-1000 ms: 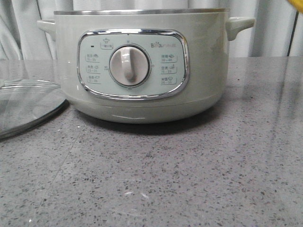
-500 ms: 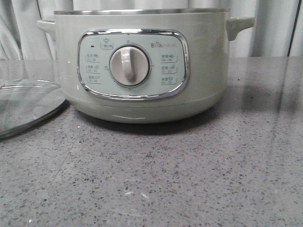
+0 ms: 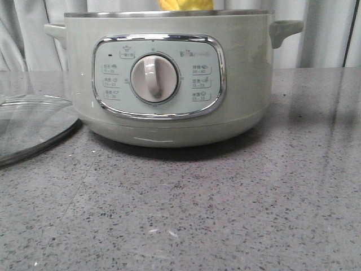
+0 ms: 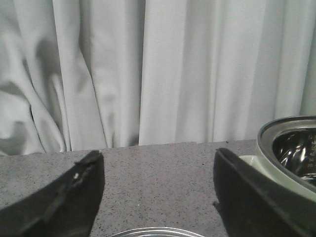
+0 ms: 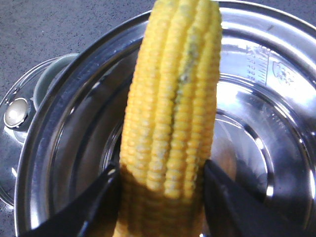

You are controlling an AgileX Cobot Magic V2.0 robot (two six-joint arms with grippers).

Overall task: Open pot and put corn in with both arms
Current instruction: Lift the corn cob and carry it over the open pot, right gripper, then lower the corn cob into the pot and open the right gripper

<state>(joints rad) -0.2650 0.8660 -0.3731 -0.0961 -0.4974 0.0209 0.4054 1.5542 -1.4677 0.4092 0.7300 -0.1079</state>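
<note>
Right pincer (image 5: pixel 160 197) clamps the corn (image 5: pixel 173 108) (long axis along the fingers) over the pot (image 5: pixel 276 123); left pincer (image 4: pixel 158 197) apart.

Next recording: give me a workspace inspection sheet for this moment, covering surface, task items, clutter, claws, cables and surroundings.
Surface: grey speckled stone-look tabletop, a few pale flecks, otherwise bare in front.
Pot: large pale grey-green electric cooker with cream dial, uncovered; shiny steel inner bowl with nothing in it.
Corn: bright yellow corn cob, above the pot's opening, not yet released; its top shows over the rim in the front view.
Lid: flat round glass lid with metal rim, flat on the table, on the robot's left of the pot.
Clutter: nothing seen.
Left claw: open, nothing held, above the lid's edge.
Right claw: shut on the corn.
Cables: nothing seen.
Surroundings: pale pleated curtain behind the table.
</note>
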